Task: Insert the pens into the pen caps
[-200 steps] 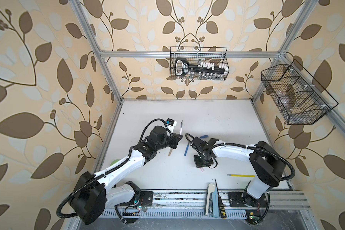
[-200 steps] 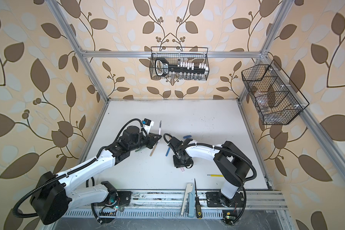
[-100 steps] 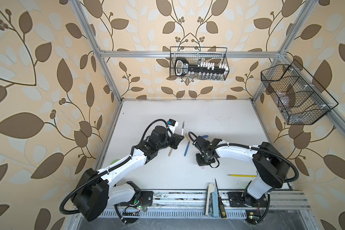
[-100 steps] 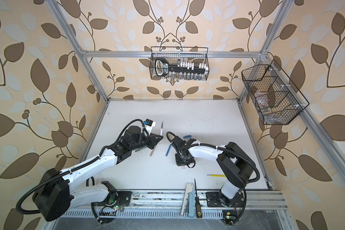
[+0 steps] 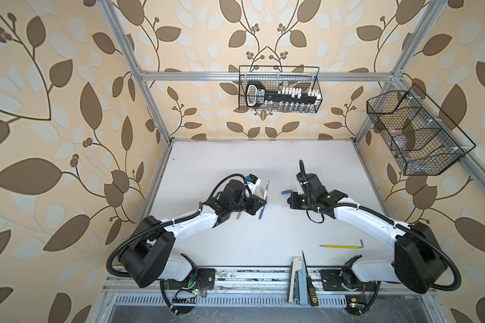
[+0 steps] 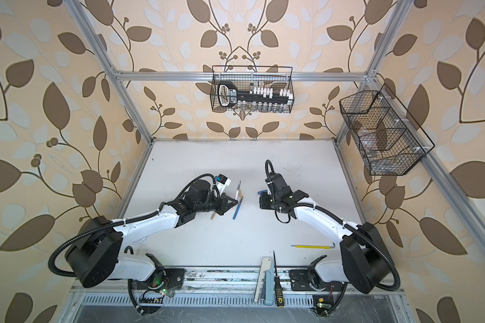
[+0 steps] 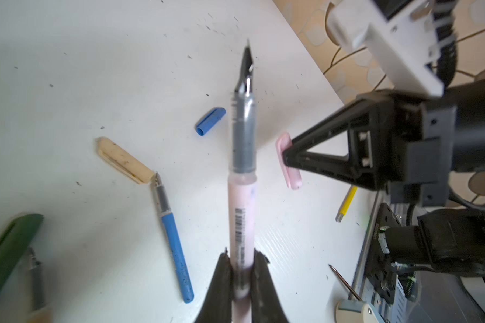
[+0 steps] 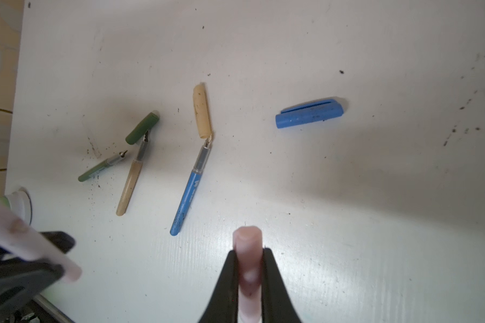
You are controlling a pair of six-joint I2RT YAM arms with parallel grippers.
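Both pinch: left end effector (image 7: 242,261) a barcoded pink pen (image 7: 241,201), right end effector (image 8: 248,256) a pink cap (image 8: 247,237).

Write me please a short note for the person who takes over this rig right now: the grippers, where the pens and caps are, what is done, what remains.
Grippers: the left gripper is shut on the pink pen. The right gripper is shut on the pink cap, apart from the pen.
On the table: the blue pen has its tip at the mouth of the tan cap. The blue cap lies alone. The tan pen has its tip by the green cap, with the green pen beside it.
Done: the pink pair is picked up; no pen is capped.
Left: join the pink pair, then blue, tan and green.
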